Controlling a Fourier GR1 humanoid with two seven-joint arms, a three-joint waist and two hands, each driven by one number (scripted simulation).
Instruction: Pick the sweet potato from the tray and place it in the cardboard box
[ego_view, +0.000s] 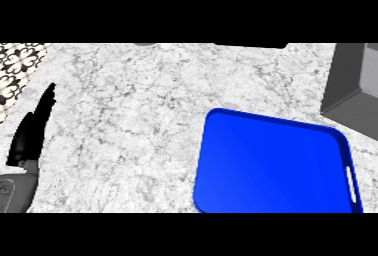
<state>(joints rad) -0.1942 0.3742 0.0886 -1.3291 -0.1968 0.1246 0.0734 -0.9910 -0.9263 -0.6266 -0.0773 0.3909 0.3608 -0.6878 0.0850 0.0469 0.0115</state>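
No sweet potato showed on the blue tray (221, 165).
Your left hand (26, 142) rested mid-left, fingers straight together; you needed to find it first.

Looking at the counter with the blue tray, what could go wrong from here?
1. No sweet potato shows on the blue tray, whose near end is cut off; a grasp may find nothing.
2. Only the left hand shows, open at the far left, well apart from the tray; a cross reach could be awkward.
3. The grey object at upper right is cut off; I cannot tell if it is the box.
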